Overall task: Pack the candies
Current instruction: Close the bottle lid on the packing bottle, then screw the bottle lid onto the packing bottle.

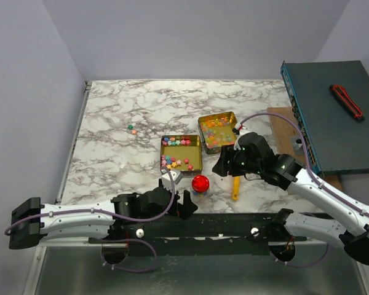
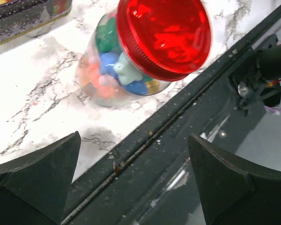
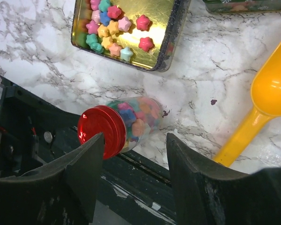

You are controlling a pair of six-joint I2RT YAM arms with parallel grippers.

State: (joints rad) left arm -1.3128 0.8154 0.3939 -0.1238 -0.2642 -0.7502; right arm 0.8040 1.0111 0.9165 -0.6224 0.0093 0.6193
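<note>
We see two stray candies (image 1: 131, 129) far left on the table (image 1: 111, 104), more in both tins (image 1: 190, 161). Left gripper (image 2: 136, 183) spread wide, empty, just short of the jar (image 2: 103, 70): capped, full, standing free. Scoop (image 3: 267, 89) lies right of it. Right gripper (image 3: 133, 173) open, empty; we read both as clear since filling looks finished

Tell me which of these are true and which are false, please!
1. The jar has its red cap on. True.
2. The yellow scoop sits inside a tin. False: it lies on the table, beside the jar.
3. The left gripper is squeezing the jar. False: it is open and not touching the jar.
4. Two candies lie loose on the table, away from both tins. True.
</note>
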